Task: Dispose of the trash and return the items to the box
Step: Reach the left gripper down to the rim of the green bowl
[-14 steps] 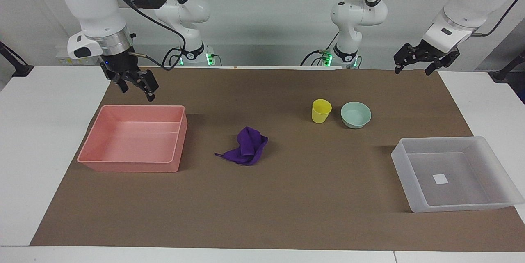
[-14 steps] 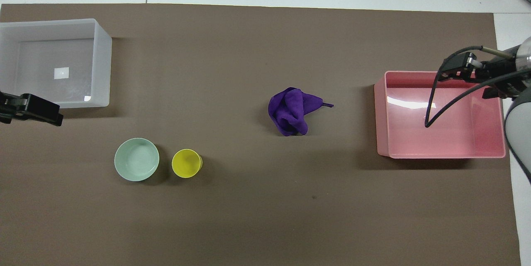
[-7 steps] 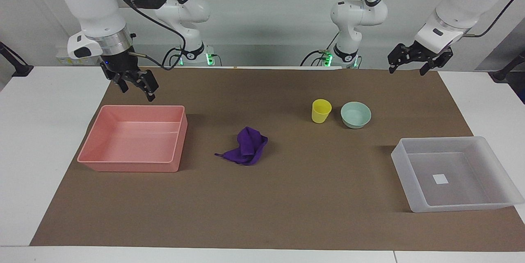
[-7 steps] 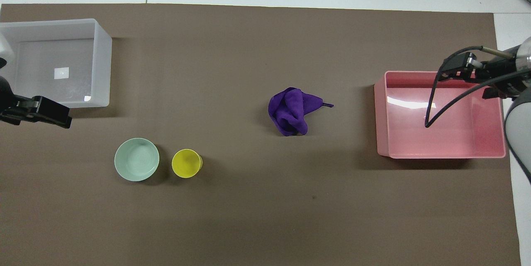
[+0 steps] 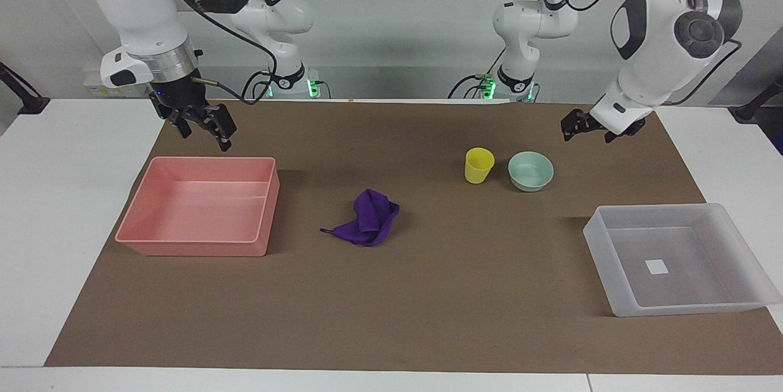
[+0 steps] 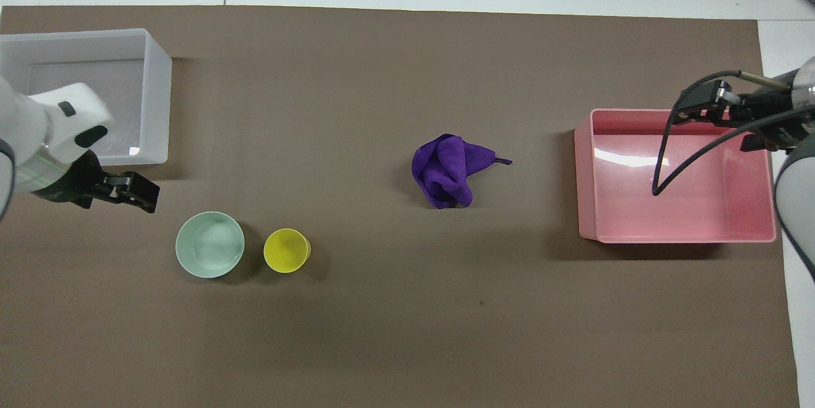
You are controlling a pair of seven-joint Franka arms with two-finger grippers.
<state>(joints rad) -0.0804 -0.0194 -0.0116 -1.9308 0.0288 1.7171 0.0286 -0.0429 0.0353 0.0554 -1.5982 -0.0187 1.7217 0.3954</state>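
The purple rag (image 5: 370, 218) (image 6: 446, 169) lies crumpled on the brown mat mid-table. The yellow cup (image 5: 479, 166) (image 6: 286, 251) stands upright beside the mint-green bowl (image 5: 530, 170) (image 6: 209, 244). The frosted box (image 5: 654, 210) (image 6: 156, 96) sits at the left arm's end, empty except for its white sticker. My left gripper (image 5: 588, 129) (image 6: 140, 191) is open and empty, in the air over the mat between the bowl and the box. My right gripper (image 5: 205, 128) (image 6: 707, 105) is open and empty over the pink bin's rim and waits.
The pink bin (image 5: 202, 250) (image 6: 582, 185) sits empty at the right arm's end of the table. The brown mat (image 5: 428, 294) covers most of the white table.
My left gripper has come down and moved from the table's end toward the bowl, with its wrist turning. The right arm and all objects have not moved.
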